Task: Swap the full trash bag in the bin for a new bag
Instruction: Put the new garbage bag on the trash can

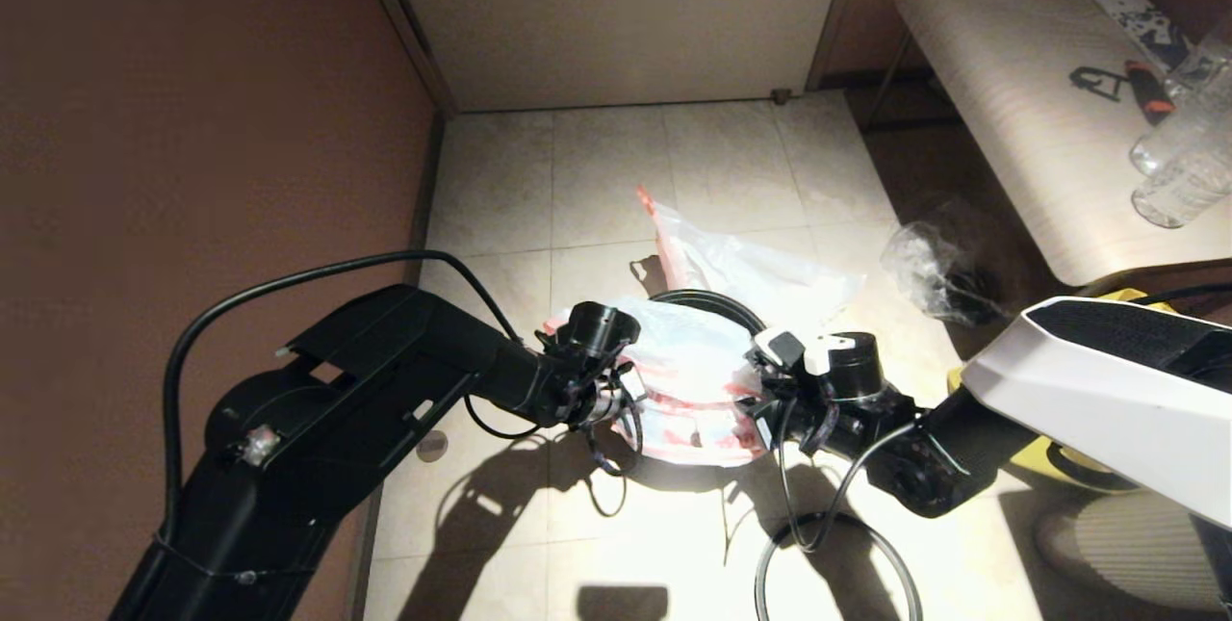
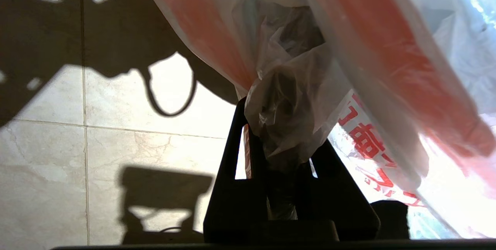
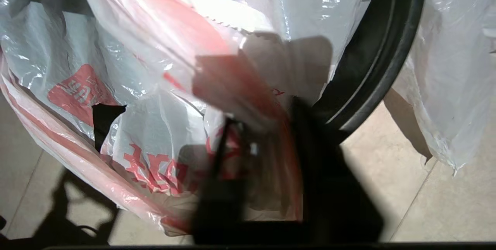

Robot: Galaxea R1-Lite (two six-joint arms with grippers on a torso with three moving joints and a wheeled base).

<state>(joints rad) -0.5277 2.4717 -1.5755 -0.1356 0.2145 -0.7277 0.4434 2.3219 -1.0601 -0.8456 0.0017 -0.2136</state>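
Note:
The new bag (image 1: 688,366), milky white with red characters, hangs stretched between my two grippers over the near side of the bin (image 1: 705,298), whose black rim (image 3: 372,71) shows behind it. My left gripper (image 1: 616,395) is shut on a bunched wad of the new bag (image 2: 368,137); the left gripper (image 2: 283,141) pinches that film between its dark fingers. My right gripper (image 1: 760,400) is at the bag's other edge. The right gripper (image 3: 263,118) has its jaws apart with the new bag's (image 3: 147,137) film between them. The full trash bag (image 1: 760,274) lies on the floor behind the bin.
A clear bag with dark contents (image 1: 938,274) lies to the right of the bin. A yellow tote bag (image 1: 1059,452) sits under my right arm. A pale bench (image 1: 1020,101) with bottles stands at the right, brown walls at left and a door at the back.

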